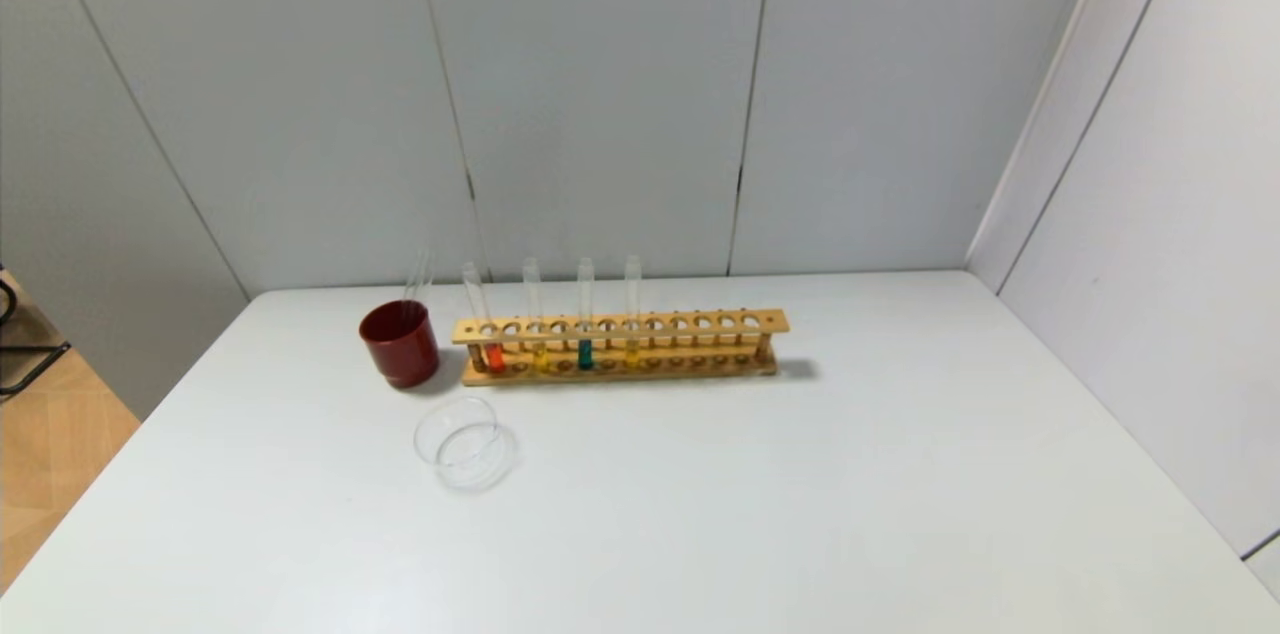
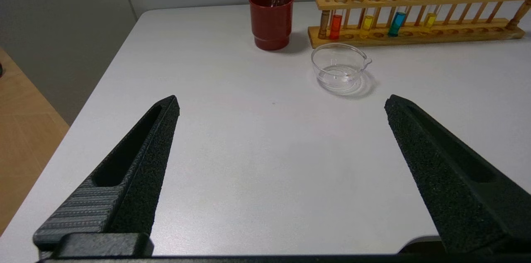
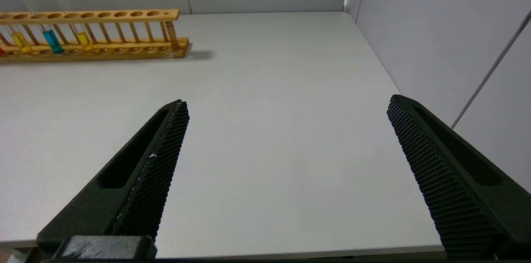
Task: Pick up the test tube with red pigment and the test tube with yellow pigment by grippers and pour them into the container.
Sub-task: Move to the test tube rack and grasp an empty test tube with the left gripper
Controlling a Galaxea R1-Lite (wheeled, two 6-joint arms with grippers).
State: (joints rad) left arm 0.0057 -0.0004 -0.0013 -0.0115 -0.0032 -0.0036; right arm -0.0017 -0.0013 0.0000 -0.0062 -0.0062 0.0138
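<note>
The red-pigment tube (image 1: 493, 354) stands at the left end of a wooden rack (image 1: 700, 324), also seen in the left wrist view (image 2: 335, 26). The yellow-pigment tube (image 1: 540, 352) stands beside it, and shows in the left wrist view (image 2: 367, 23). The clear glass container (image 1: 466, 442) sits in front of the rack's left end, empty (image 2: 340, 66). My left gripper (image 2: 282, 103) is open and empty near the table's front edge, well short of the container. My right gripper (image 3: 286, 103) is open and empty over the table's right front. Neither shows in the head view.
A dark red cup (image 1: 400, 342) with a clear rod in it stands left of the rack. A teal tube (image 1: 585, 352) and a more amber yellow tube (image 1: 631, 350) stand further right in the rack. Grey walls close the back and right.
</note>
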